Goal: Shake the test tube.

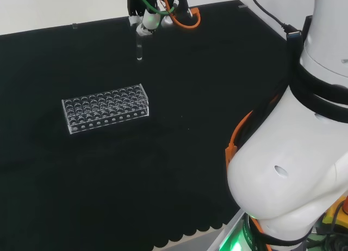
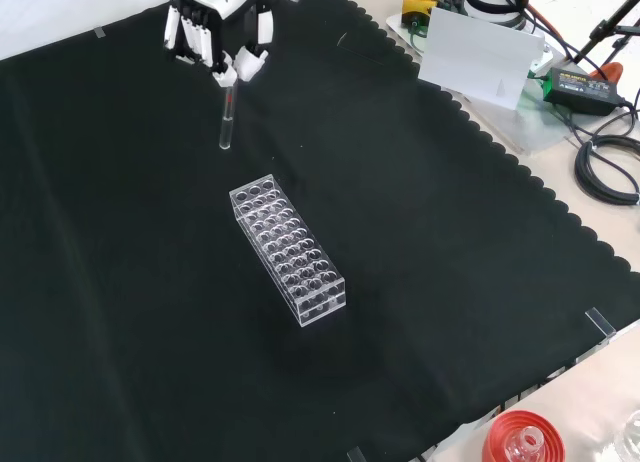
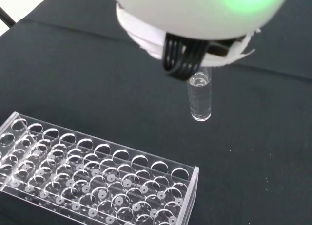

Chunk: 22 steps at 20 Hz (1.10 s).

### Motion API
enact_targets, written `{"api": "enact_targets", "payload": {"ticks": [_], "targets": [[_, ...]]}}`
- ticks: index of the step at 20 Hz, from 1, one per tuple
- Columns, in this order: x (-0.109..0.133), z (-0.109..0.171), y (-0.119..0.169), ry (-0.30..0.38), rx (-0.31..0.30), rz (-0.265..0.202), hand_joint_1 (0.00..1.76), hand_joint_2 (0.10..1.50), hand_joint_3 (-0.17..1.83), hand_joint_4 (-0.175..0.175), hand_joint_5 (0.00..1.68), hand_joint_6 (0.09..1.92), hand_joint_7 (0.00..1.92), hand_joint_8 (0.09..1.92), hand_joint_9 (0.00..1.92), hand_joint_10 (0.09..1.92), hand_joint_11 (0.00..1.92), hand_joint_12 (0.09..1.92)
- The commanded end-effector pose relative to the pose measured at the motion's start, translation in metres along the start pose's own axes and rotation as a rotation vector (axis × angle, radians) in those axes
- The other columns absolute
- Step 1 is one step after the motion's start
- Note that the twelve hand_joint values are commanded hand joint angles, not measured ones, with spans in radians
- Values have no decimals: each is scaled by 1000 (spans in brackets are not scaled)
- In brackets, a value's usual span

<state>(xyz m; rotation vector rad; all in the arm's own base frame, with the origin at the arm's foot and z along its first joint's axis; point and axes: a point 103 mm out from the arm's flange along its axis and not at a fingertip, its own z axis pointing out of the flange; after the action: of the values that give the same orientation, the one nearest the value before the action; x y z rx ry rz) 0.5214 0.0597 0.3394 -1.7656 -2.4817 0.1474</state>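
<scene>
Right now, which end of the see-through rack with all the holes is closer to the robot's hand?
In the front view, the rack's upper-left end is closest to the hand, just below the hanging test tube. The other end points away, toward the bottom right.

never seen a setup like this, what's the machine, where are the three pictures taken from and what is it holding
It is a white robot arm with a black and white hand of fingers instead of a claw. The head view looks from behind the arm over the black cloth. The front view looks down from the opposite side. The wrist view comes from a camera at the hand. The hand pinches a clear test tube by its top, hanging upright in the air. Beside it on the cloth stands a clear rack with many holes, which look unfilled.
</scene>
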Motion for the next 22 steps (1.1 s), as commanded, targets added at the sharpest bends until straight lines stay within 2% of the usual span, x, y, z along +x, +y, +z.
{"api": "enact_targets", "payload": {"ticks": [1, 5, 7, 9, 13, 15, 16, 18, 20, 22], "targets": [[3, -19, -11, 12, -26, 7, 1446, 489, 837, -175, 1378, 519, 1522, 559, 1387, 354, 796, 1225], [5, -19, -10, 35, -34, 21, 1446, 487, 839, -175, 1379, 518, 1523, 558, 1387, 354, 796, 1226], [12, -18, -7, 63, -35, 8, 1446, 487, 840, -175, 1379, 518, 1524, 557, 1388, 354, 795, 1226], [26, -18, 0, 137, -28, -39, 1446, 486, 841, -175, 1379, 518, 1524, 557, 1388, 354, 795, 1226], [60, -18, 12, 353, -7, -164, 1446, 485, 842, -175, 1380, 517, 1525, 556, 1388, 355, 794, 1227], [70, -19, 15, 425, 1, -196, 1446, 485, 843, -175, 1380, 517, 1525, 555, 1389, 355, 793, 1227], [72, -19, 15, 417, 4, -199, 1446, 484, 843, -175, 1380, 517, 1525, 555, 1389, 355, 792, 1227], [67, -17, 13, 339, 11, -174, 1446, 484, 843, -175, 1381, 517, 1525, 555, 1389, 355, 792, 1228], [49, -10, 7, 253, 30, -112, 1446, 484, 844, -175, 1381, 517, 1526, 555, 1389, 355, 791, 1228], [17, -1, -4, 180, 64, -10, 1446, 483, 844, -175, 1381, 517, 1526, 555, 1389, 355, 791, 1228]]}}
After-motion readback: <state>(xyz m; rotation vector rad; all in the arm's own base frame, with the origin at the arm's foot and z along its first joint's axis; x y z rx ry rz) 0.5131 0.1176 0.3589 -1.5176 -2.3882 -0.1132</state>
